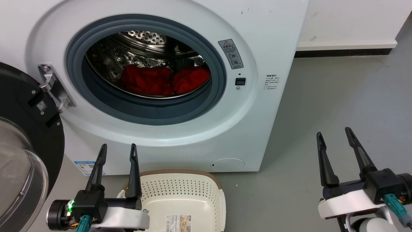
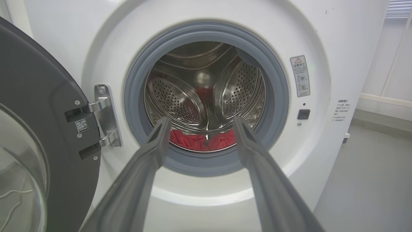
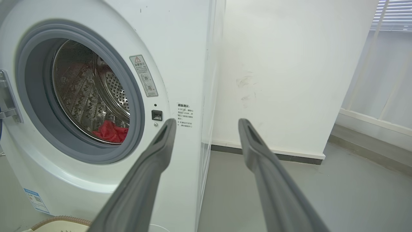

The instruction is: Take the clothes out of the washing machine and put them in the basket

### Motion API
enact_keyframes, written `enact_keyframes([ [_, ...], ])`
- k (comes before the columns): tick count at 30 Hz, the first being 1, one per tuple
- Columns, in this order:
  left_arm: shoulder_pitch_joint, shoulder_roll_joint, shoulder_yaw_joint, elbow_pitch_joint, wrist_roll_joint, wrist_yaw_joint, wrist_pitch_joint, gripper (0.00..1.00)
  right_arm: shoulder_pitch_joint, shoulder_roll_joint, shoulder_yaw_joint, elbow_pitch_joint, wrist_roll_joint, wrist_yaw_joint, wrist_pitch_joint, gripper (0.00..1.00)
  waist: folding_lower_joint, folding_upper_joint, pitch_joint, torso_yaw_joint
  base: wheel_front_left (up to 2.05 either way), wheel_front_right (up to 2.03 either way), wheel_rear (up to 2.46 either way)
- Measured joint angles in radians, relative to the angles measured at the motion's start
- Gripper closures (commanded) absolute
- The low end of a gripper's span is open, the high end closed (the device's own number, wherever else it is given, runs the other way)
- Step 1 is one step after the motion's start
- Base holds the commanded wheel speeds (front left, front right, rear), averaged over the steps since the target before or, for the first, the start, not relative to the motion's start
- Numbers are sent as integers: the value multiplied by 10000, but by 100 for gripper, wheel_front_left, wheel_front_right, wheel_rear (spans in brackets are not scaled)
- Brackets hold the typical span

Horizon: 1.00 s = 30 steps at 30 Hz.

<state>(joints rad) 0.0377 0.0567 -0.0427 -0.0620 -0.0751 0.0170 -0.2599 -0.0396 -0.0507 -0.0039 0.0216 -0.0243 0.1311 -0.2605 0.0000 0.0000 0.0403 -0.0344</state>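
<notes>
Grey floor, white wall with dark skirting. The washer stands on the floor, its door swung open at left and cut off by the frame. The basket sits just before the washer, near end cropped. Clothes: two bright red crumpled heaps side by side at the drum bottom, trim not discernible. Left gripper spread beside the basket's left rim. Right gripper spread, well apart, over the floor.

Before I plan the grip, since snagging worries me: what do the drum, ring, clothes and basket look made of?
Drum: mirror-bright perforated metal, likely stainless steel. Ring: matte grey, smooth lip, probably rubber. Clothes: red fabric, crumpled in soft folds; fibre unclear. Basket: cream, moulded holes, seemingly plastic; brown rim looks woven.
</notes>
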Motion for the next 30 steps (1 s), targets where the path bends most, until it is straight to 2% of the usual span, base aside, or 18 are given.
enact_keyframes([
  [11,35,-46,88,150,125,-255,-17,0,-1,0,4,96,-130,0,-25,0,0,0,-72,-6,0,0,0],
  [21,39,-50,111,301,-121,-276,-29,0,-3,0,65,100,-128,0,-25,0,0,0,-26,-8,0,0,0],
  [30,-677,-46,403,1214,-67,-819,-31,0,-447,-2,61,-217,-105,0,-27,0,0,0,868,-157,0,0,0],
])
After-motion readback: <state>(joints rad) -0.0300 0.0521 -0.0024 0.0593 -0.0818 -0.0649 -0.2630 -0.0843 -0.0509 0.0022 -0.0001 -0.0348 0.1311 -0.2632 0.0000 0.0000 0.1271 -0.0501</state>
